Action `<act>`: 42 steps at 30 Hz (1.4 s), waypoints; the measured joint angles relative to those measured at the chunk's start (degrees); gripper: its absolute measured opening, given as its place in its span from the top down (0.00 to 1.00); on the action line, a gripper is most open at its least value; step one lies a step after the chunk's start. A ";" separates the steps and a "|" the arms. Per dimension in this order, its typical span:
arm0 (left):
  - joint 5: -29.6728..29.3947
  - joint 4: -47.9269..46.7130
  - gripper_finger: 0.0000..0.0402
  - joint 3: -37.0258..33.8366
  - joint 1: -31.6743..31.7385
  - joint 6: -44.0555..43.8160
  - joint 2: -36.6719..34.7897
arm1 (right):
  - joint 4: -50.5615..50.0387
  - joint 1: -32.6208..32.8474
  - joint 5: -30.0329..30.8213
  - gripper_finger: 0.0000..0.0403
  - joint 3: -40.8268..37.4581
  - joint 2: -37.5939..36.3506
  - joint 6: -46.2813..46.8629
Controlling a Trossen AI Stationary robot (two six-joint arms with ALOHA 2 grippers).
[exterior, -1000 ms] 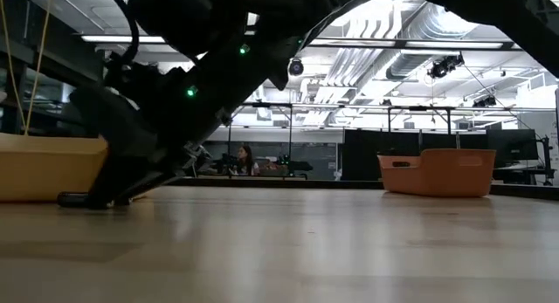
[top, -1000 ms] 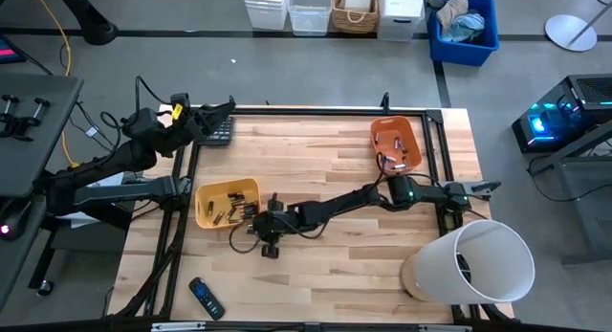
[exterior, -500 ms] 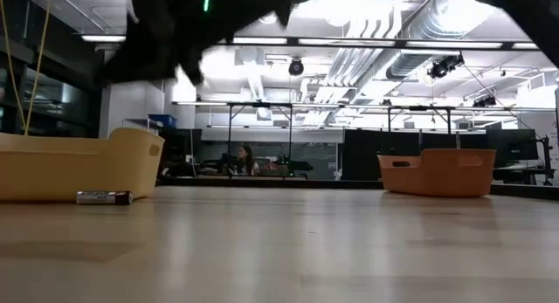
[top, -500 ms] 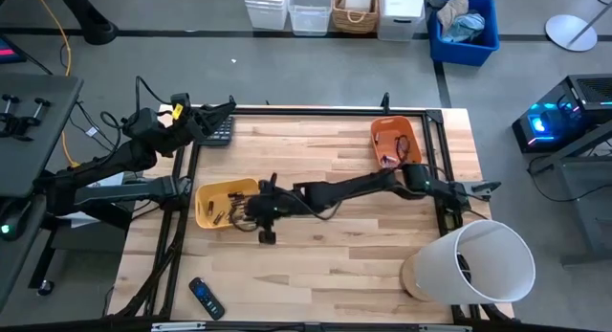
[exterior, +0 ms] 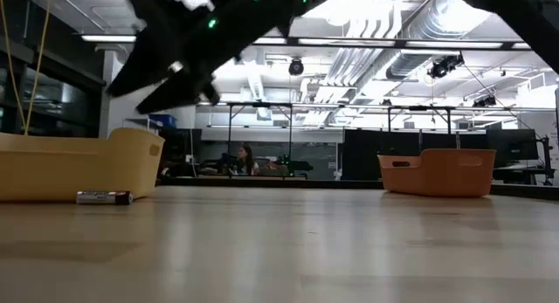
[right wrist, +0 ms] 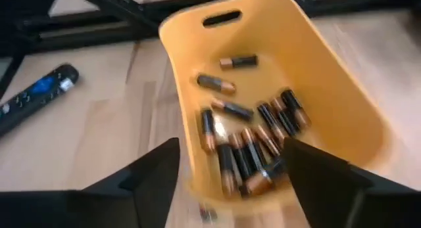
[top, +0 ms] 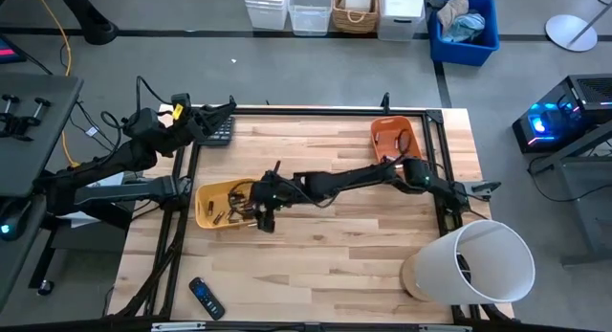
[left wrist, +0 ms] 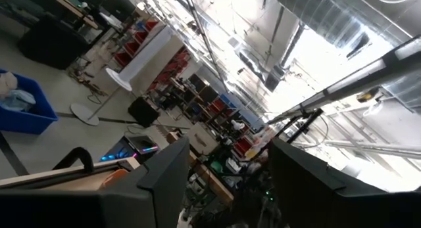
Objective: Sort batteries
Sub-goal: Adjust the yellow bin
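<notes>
Several batteries (right wrist: pixel 247 149), dark with coppery ends, lie in the yellow bin (top: pixel 222 206), which also shows in the right wrist view (right wrist: pixel 329 90). One battery (exterior: pixel 103 197) lies on the table next to that bin (exterior: pixel 79 163); it also shows in the right wrist view (right wrist: pixel 207 215). My right gripper (top: pixel 258 206) hovers open over the bin's right end (right wrist: pixel 230 144), touching nothing. An orange bin (top: pixel 397 141) stands at the far right. My left gripper (top: pixel 218 114) waits open at the far left corner (left wrist: pixel 230 156).
A dark calculator (top: pixel 222 133) lies at the far left edge, under the left gripper. A black remote (top: pixel 206 297) lies near the front left. A large white cylinder (top: pixel 473 265) stands at the front right. Bare wood lies between the two bins.
My right gripper has risen from the table, where it stood over the loose battery, and gone toward the far edge, over the yellow bin's right end. The battery stays lying on the table beside the bin.
</notes>
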 joint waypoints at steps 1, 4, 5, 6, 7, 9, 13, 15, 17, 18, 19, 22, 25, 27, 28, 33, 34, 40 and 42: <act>0.67 0.05 0.51 0.00 0.00 0.08 0.00 | -2.42 -0.26 -0.24 0.34 0.00 -1.43 -0.08; 3.21 0.05 0.51 0.00 0.00 1.97 0.00 | -7.80 -1.35 -0.47 0.32 0.02 -5.82 -3.26; 3.61 0.03 0.51 0.00 0.00 2.55 0.00 | -9.11 -1.68 -1.58 0.33 0.08 -7.24 -4.68; 3.90 0.03 0.51 0.00 -0.04 2.93 0.00 | -10.25 -2.00 -2.94 0.36 0.12 -8.36 -6.34; 4.05 0.04 0.51 0.00 -0.04 3.48 0.00 | -11.04 -2.05 -4.23 0.40 0.23 -9.14 -8.15; 4.22 0.05 0.51 0.00 -0.04 6.20 0.00 | -13.64 -1.42 -6.63 0.53 0.28 -9.78 -11.64; 6.22 -1.61 0.54 0.00 -0.14 14.84 0.29 | -19.67 0.29 -8.81 0.92 0.18 -7.74 -13.79; 9.36 -5.34 0.61 0.00 -0.94 18.20 0.73 | -23.74 0.22 -9.40 0.95 0.08 -6.55 -12.13; 12.05 -10.05 0.72 0.00 -2.82 19.43 1.66 | -27.63 -0.26 -9.15 0.95 0.00 -6.37 -11.19; 12.78 -12.38 0.80 0.00 -4.07 19.53 2.41 | -29.41 -0.57 -8.46 0.97 0.00 -6.56 -11.10; 13.52 -14.50 0.89 0.00 -5.73 19.67 3.20 | -31.32 -0.94 -7.64 0.98 0.00 -7.24 -11.54; 14.06 -22.58 0.97 1.07 -11.40 19.98 4.80 | -39.34 -2.80 -4.42 0.99 0.00 -10.35 -13.42; 10.95 -33.26 0.99 3.25 -19.77 18.46 6.32 | -44.98 -6.07 -1.15 1.00 0.06 -14.00 -15.83; 5.99 -38.87 1.00 3.28 -27.35 14.76 7.92 | -46.71 -8.89 -0.18 1.00 0.07 -16.22 -16.77; 3.34 -40.66 1.00 3.28 -31.70 12.41 9.12 | -47.61 -10.39 -0.01 1.00 0.07 -17.26 -17.08; -8.70 -42.74 1.00 3.26 -52.26 -2.80 18.37 | -51.23 -16.98 1.67 1.00 0.07 -23.67 -17.95; -9.81 -42.09 1.00 3.26 -55.55 -6.25 20.54 | -51.58 -18.01 1.88 1.00 0.07 -24.84 -17.97; -12.92 -41.98 1.00 3.28 -70.28 -33.23 33.61 | -56.10 -21.78 3.62 1.00 0.07 -31.08 -17.96; -14.09 -42.57 1.00 3.28 -72.89 -41.71 37.59 | -57.77 -22.40 4.86 1.00 0.07 -32.67 -17.97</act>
